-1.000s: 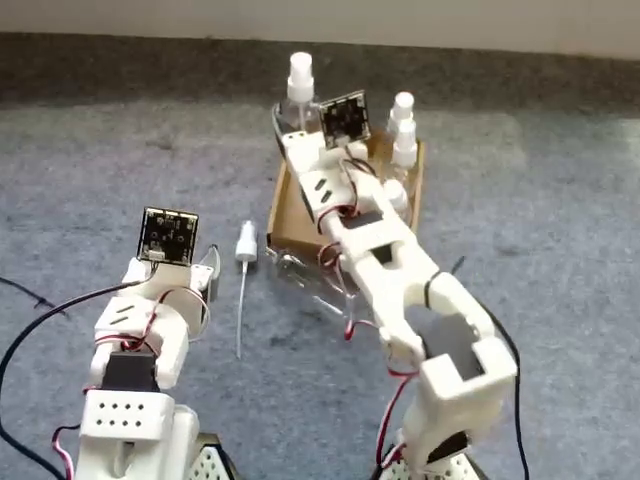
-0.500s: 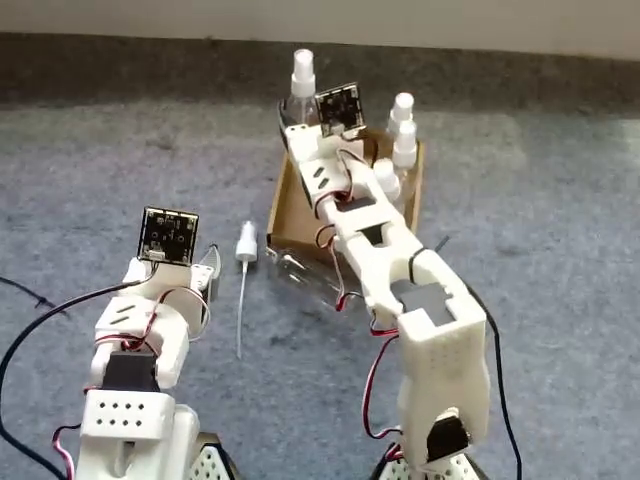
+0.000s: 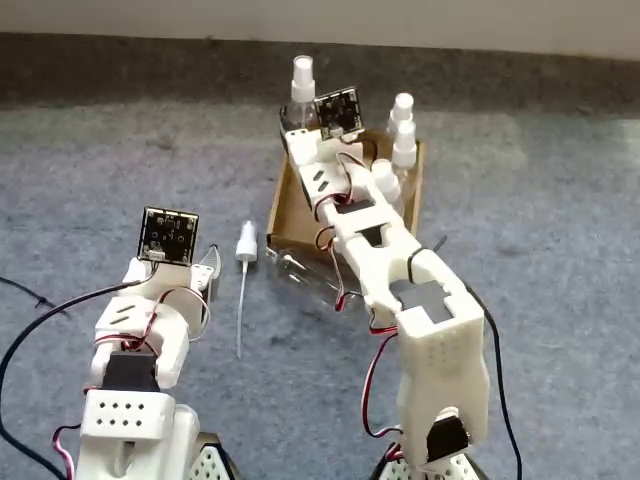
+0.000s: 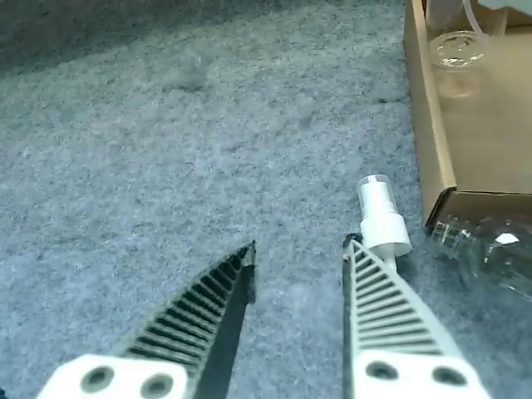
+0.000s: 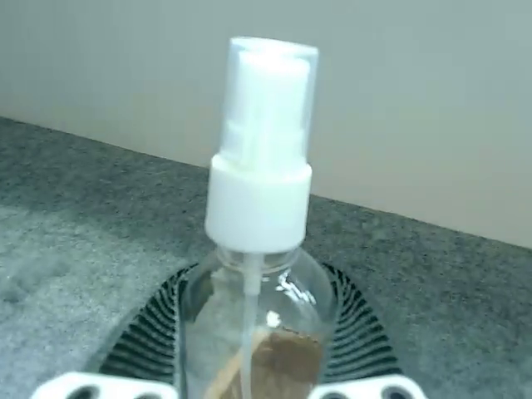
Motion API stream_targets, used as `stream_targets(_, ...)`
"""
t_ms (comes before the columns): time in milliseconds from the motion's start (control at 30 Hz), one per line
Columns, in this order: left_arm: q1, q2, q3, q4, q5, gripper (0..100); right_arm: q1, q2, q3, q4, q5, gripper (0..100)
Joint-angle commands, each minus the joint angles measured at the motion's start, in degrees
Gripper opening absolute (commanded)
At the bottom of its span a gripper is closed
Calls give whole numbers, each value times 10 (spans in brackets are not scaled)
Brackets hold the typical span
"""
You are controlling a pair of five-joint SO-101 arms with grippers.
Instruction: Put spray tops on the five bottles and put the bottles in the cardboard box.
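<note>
Right claw [image 5: 259, 287] clamping bottle [image 3: 302, 95], far edge of cardboard box [image 3: 279, 205]

Soft, even light was spread over the grey carpeted surface [image 3: 120, 150], and only faint shadows were cast. Bright glints were seen on the clear bottle with a white spray top [image 5: 259, 212] and on the capless clear bottle [image 4: 490, 253] lying by the brown cardboard box [image 4: 432, 125].
</note>
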Motion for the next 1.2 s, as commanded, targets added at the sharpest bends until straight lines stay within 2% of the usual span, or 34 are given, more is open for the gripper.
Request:
stream_targets(0,-4,-6,-3,-11,2,161,7,-7,-31,-13,-3,4)
stream_targets(100,-4,-6,-3,-11,2,161,7,-7,-31,-12,-1,23)
stream_targets(300,-4,-6,-3,-11,2,161,4,-7,-31,-12,0,176)
stream_targets(933,-4,-6,-3,-11,2,161,-7,-11,-32,29,1,183)
stream_targets(1100,-4,-6,-3,-11,2,161,-7,-12,-31,33,0,297)
stream_targets(1167,-4,-6,-3,-11,2,161,-7,-12,-31,33,0,313)
